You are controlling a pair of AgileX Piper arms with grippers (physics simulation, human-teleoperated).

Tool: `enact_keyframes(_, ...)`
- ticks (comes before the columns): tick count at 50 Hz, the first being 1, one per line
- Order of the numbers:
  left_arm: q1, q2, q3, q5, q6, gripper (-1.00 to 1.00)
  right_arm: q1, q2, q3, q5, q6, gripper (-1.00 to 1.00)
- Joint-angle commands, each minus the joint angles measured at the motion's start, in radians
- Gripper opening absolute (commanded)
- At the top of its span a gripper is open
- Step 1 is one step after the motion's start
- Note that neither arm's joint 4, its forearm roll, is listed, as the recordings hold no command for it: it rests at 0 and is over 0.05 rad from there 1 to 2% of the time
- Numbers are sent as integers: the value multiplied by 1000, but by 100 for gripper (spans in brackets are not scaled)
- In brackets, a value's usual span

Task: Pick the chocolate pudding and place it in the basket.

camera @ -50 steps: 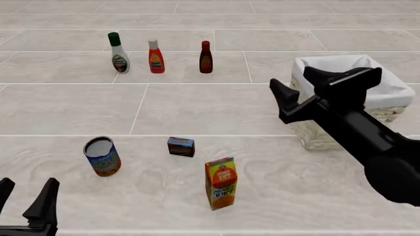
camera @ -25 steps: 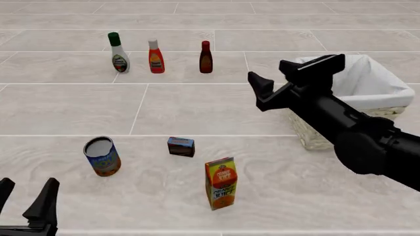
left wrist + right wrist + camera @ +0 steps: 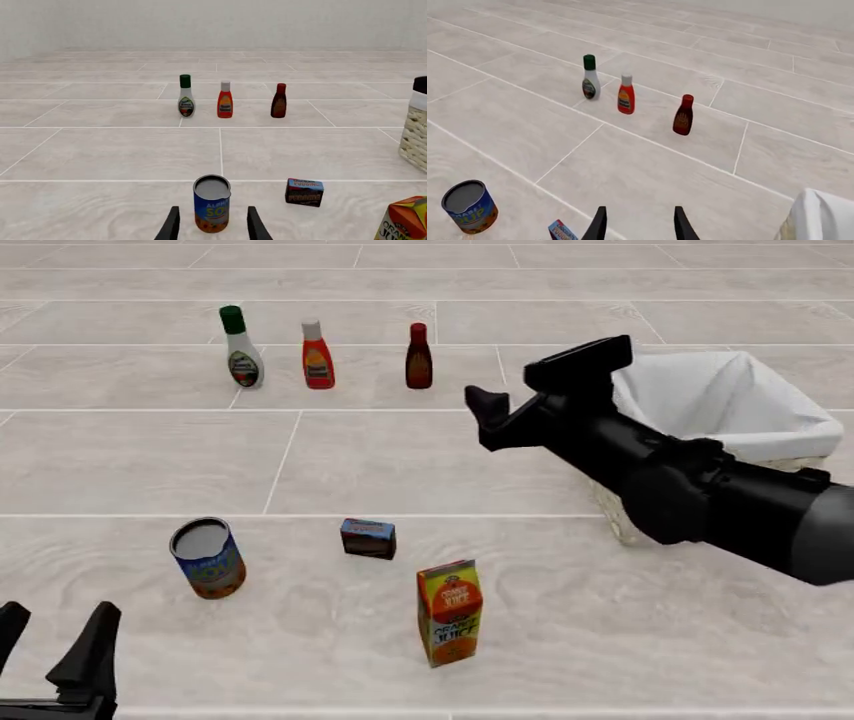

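Your right gripper (image 3: pixel 545 385) now sits further left and further up the front view than a second ago. Then it covered the basket's (image 3: pixel 747 415) left rim; half a second ago it had slid off toward the left edge of the basket; now its spread fingers are clear of the white lining and over bare tile, near the dark red bottle (image 3: pixel 419 357). The arm behind it now crosses the basket's front left corner.

The right arm stretches in high from the right, its tool (image 3: pixel 545 380) spread open and empty, raised well above the table. The left tool (image 3: pixel 51 645) sits low at the near left edge, fingers parted, holding nothing.
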Motion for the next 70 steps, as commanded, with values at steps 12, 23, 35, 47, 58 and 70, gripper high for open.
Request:
enact_keyframes(12,0,0,0,0,0,100,56,95,-237,262,-23,100)
enact_keyframes(23,0,0,0,0,0,100,78,141,-337,370,-27,100)
enact_keyframes(35,0,0,0,0,0,100,80,206,-472,498,-44,100)
enact_keyframes(47,0,0,0,0,0,100,104,255,-550,566,-52,100)
enact_keyframes(58,0,0,0,0,0,100,126,316,-608,617,-56,100)
enact_keyframes(70,0,0,0,0,0,100,126,410,-709,677,-39,100)
